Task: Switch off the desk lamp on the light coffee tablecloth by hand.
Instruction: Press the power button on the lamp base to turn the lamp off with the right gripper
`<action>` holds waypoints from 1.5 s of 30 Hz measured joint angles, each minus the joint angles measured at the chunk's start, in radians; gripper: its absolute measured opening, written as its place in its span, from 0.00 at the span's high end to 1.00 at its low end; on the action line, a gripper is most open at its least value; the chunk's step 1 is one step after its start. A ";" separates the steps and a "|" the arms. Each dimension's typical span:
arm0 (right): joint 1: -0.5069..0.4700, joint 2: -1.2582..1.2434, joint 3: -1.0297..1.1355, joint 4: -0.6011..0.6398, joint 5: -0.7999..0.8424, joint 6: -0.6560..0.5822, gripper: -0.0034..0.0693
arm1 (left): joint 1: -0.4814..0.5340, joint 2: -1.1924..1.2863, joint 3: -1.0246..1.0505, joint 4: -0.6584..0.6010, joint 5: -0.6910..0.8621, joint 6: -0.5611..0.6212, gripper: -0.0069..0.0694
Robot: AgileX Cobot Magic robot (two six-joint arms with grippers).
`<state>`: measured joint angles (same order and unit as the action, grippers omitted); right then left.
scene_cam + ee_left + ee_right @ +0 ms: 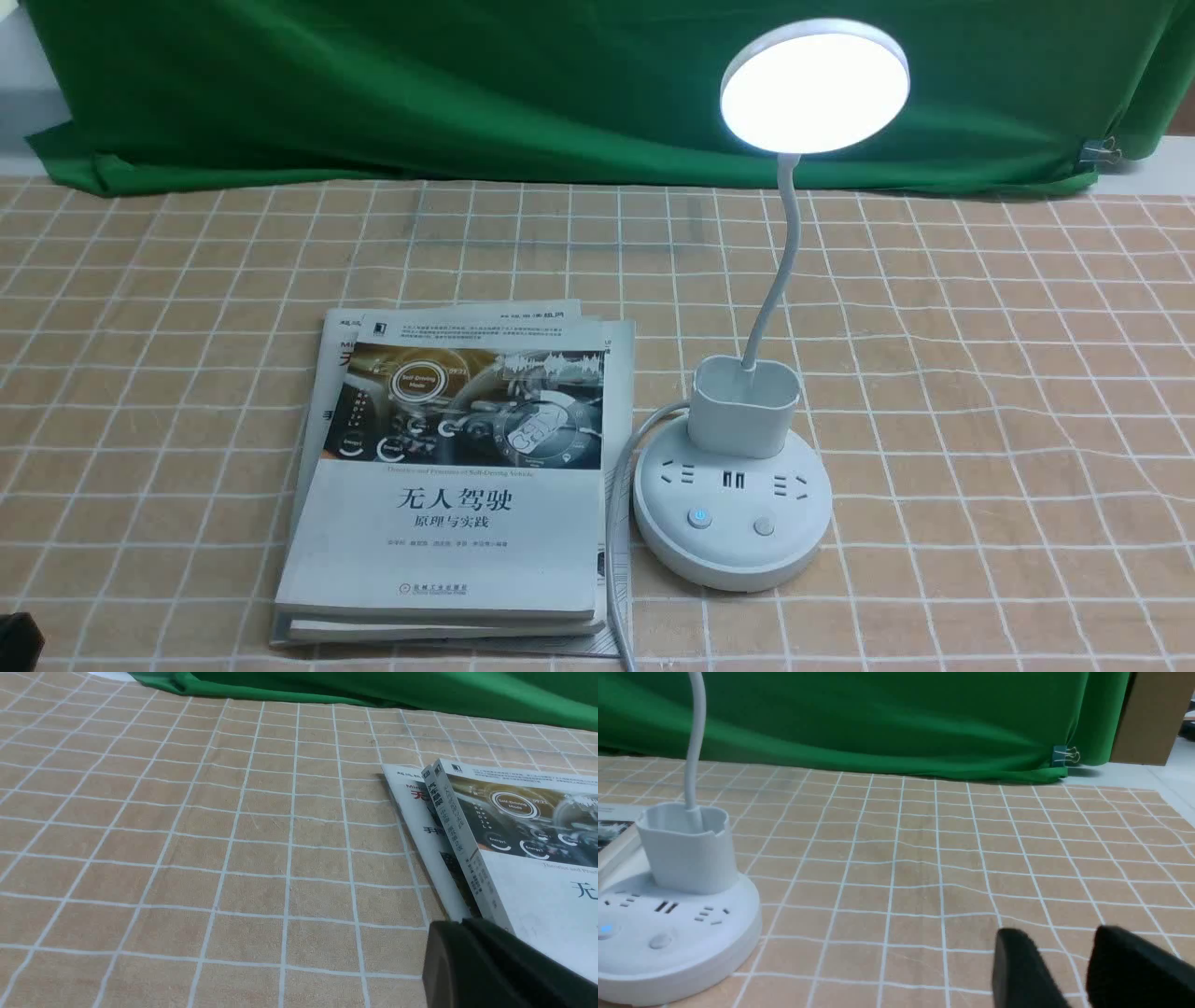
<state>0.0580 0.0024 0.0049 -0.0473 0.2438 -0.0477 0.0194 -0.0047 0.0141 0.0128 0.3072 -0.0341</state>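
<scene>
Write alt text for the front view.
A white desk lamp, its round head lit, stands on the light coffee tablecloth with white grid lines, just right of a stack of books. A green cloth hangs behind.

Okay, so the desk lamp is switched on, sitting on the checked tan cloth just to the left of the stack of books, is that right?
Not quite. The desk lamp is switched on and sits on the light coffee tablecloth, but it stands just to the right of the stack of books, not the left. The front view shows this.
</scene>
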 joint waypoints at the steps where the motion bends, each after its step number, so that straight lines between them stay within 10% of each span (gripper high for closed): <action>1: 0.000 0.000 0.000 0.000 0.000 0.000 0.62 | 0.000 0.000 0.000 0.000 0.000 0.000 0.90; 45: 0.000 0.000 0.000 0.069 -0.138 0.126 0.62 | 0.000 0.000 0.000 0.000 0.000 0.000 0.90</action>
<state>0.0580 0.0024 0.0049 0.0215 0.1054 0.0783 0.0194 -0.0047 0.0141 0.0128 0.3072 -0.0341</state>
